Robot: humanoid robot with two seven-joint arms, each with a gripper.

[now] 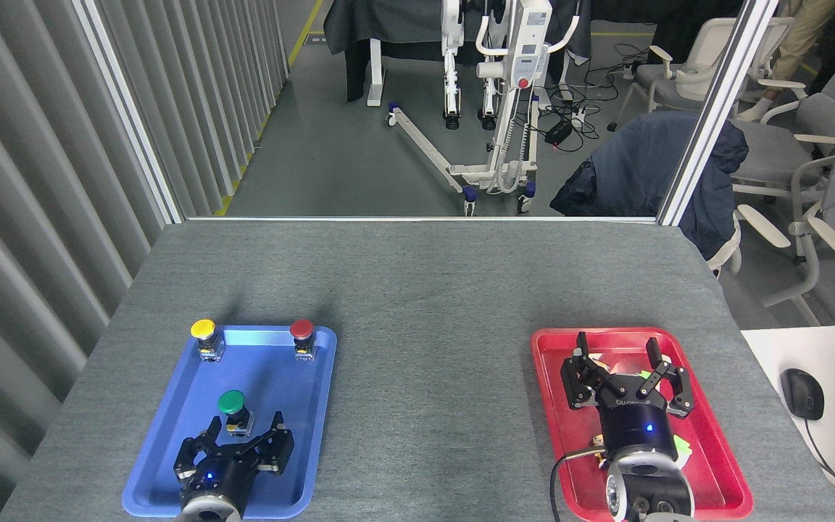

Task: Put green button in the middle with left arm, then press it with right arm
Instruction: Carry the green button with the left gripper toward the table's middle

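The green button (233,404) stands upright in the blue tray (171,428), near the tray's centre. My left gripper (246,422) is open over the tray's near part, its two fingertips reaching either side of the button's base without closing on it. Over the red tray (715,464) on the right, my right gripper (618,344) hangs open with its cable looping below the wrist, holding nothing. The middle (432,391) of the grey tabletop lies bare between the two trays.
A yellow button (204,331) and a red button (302,331) stand at the blue tray's far corners. Small colourful items lie in the red tray under my right arm. A mouse (802,394) sits on a white desk at the right.
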